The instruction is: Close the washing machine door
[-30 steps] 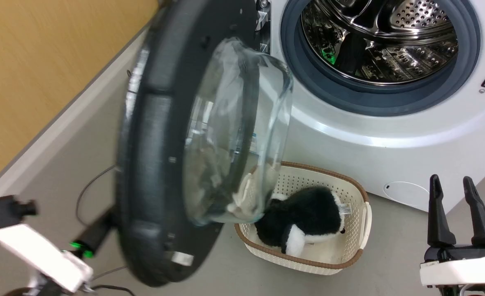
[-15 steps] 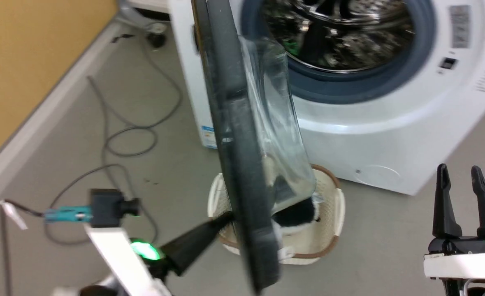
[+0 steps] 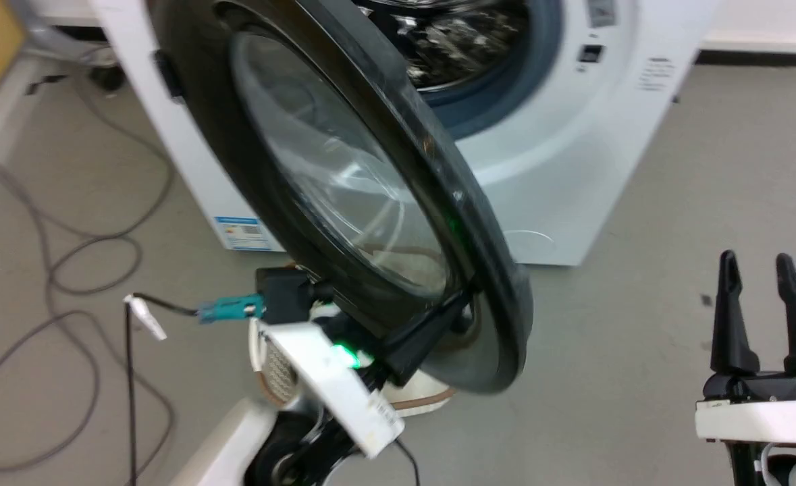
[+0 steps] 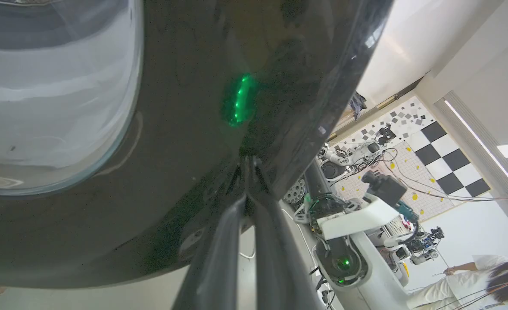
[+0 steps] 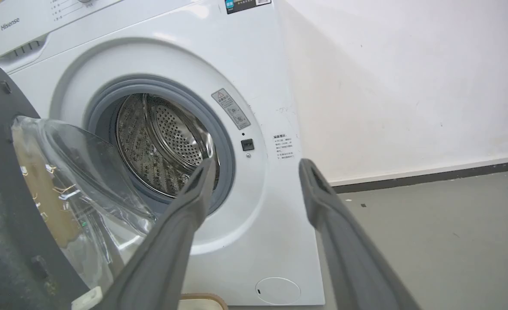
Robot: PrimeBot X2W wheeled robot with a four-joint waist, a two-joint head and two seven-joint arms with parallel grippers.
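**Head view.** The washing machine door (image 3: 330, 182) stands part-way open, its glossy outer face turned toward me. It is hung at the upper left of the washing machine (image 3: 560, 169), and its free edge hangs low and to the right, out from the front panel. My left gripper (image 3: 462, 302) bears on the black rim on that outer face, close to the free edge. The door therefore lies between this gripper and the drum opening, and I judge that the closing push must go straight on through the rim toward the machine. My right gripper (image 3: 757, 260) is low at the right, well apart from the door and touching nothing. The left arm is plainly the nearer. A pale basket (image 3: 273, 364) sits on the floor below the door's lower edge.

**Left wrist view.** The two fingers are pressed together with nothing between them, and their tips at the left gripper (image 4: 248, 172) touch the dark rim of the washing machine door (image 4: 185, 129). They push on it and do not pinch it. The glass window lies to the upper left of the contact.

**Right wrist view.** The right gripper (image 5: 256, 165) has its fingers spread wide and empty, pointing at the front of the washing machine (image 5: 254, 86). The washing machine door (image 5: 4, 193) shows its inner face and glass bowl at the left. It stands at an angle to the opening, with a clear gap yet to be closed. I judge the task to be under way and the latch not yet met.
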